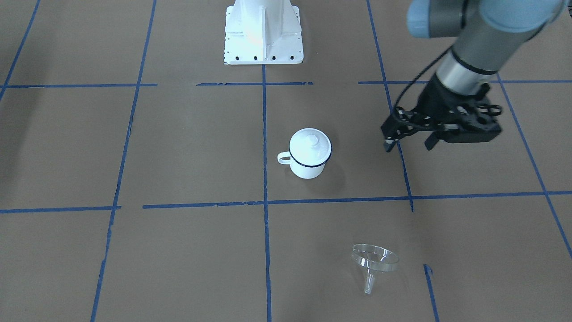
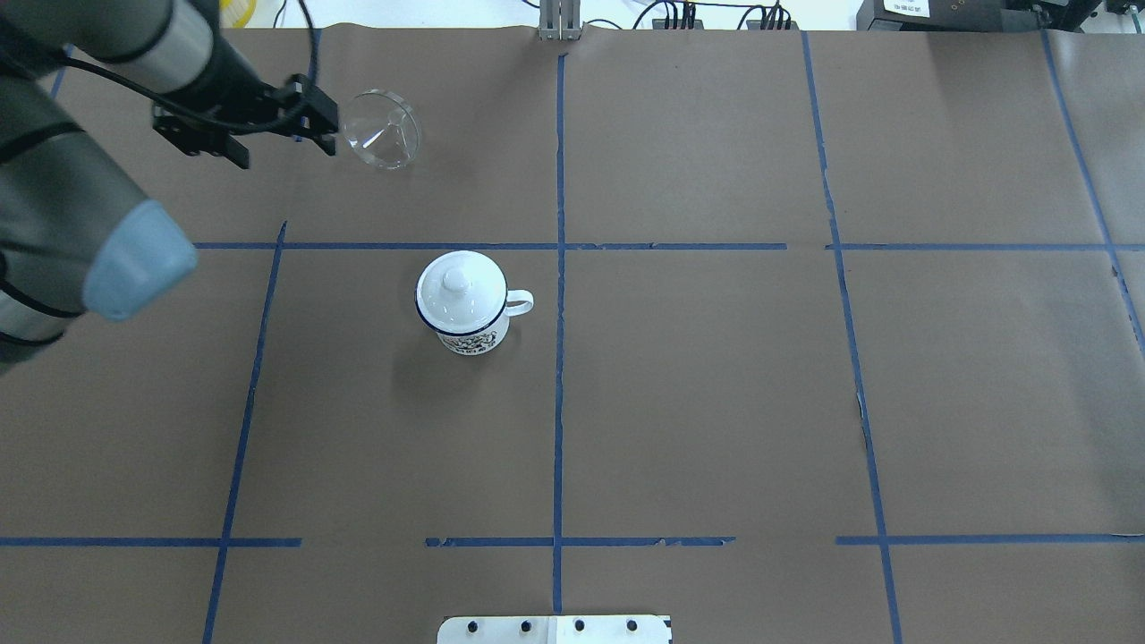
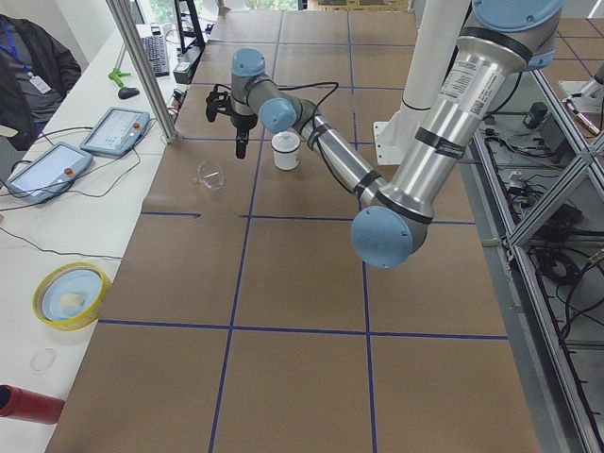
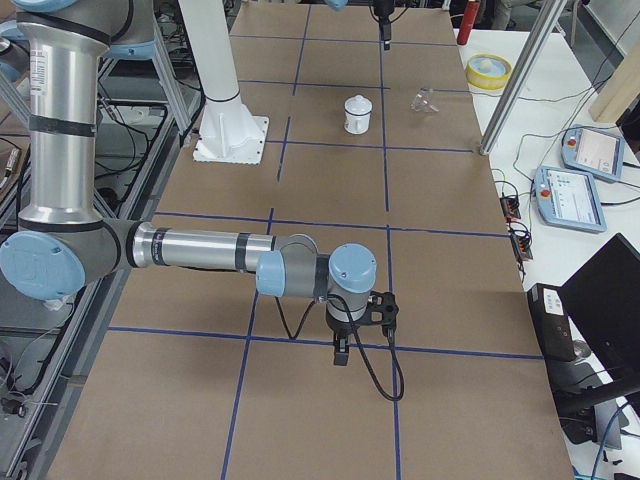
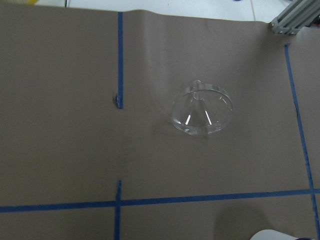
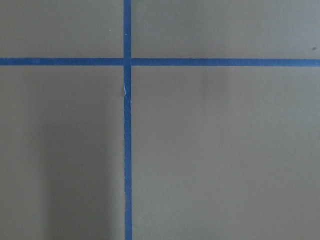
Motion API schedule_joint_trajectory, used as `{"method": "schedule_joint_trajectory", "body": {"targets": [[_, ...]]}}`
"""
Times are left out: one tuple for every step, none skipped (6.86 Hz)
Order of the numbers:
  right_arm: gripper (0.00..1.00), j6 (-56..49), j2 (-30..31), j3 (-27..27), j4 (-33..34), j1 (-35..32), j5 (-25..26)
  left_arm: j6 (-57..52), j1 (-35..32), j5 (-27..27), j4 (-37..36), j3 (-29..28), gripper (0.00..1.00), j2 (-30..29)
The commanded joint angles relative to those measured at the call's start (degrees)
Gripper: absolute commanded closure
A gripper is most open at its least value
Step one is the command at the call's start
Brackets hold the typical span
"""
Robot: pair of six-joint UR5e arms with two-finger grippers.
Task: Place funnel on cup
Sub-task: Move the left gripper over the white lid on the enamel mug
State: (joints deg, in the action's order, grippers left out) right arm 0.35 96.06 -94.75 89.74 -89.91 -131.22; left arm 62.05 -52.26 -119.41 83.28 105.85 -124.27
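The clear funnel (image 1: 374,261) lies tipped on its side on the desk (image 2: 716,402). It is out on the far side from the robot and toward its left, with the wide mouth turned back toward the robot and the short spout pointing away. Nothing is touching it.

The left pincer (image 1: 410,144) hangs in the air above the desk, a little to the robot's side of the funnel and further left. Its two fingers are spread apart with nothing between them. From its wrist camera the funnel sits slightly right of centre, below and clear of the pincer.

The cup (image 1: 309,154) stands upright near the middle of the desk, well apart from the funnel and nearer the robot. A white knobbed lid (image 1: 310,144) rests on its rim, and the handle points to the robot's right.

The right pincer (image 4: 341,357) hovers low over a crossing of blue tape lines (image 6: 127,61) far down the other end. I can't tell whether it is released or clenched.
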Motion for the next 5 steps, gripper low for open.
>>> {"method": "schedule_joint_trajectory", "body": {"targets": [[0.0, 0.0, 0.0, 0.0, 0.0, 0.0, 0.0, 12.5, 7.9, 4.8, -3.6, -5.8, 0.0, -8.8], [0.0, 0.0, 0.0, 0.0, 0.0, 0.0, 0.0, 13.8, 9.1, 4.9, -3.4, -10.0, 0.0, -11.6], [0.0, 0.0, 0.0, 0.0, 0.0, 0.0, 0.0, 13.8, 9.8, 4.9, -3.3, -10.3, 0.0, -11.6], [0.0, 0.0, 0.0, 0.0, 0.0, 0.0, 0.0, 13.9, 11.8, 5.8, -3.2, -10.4, 0.0, -11.3], [0.0, 0.0, 0.0, 0.0, 0.0, 0.0, 0.0, 13.8, 13.9, 6.5, -2.3, -10.7, 0.0, -11.2]]}}
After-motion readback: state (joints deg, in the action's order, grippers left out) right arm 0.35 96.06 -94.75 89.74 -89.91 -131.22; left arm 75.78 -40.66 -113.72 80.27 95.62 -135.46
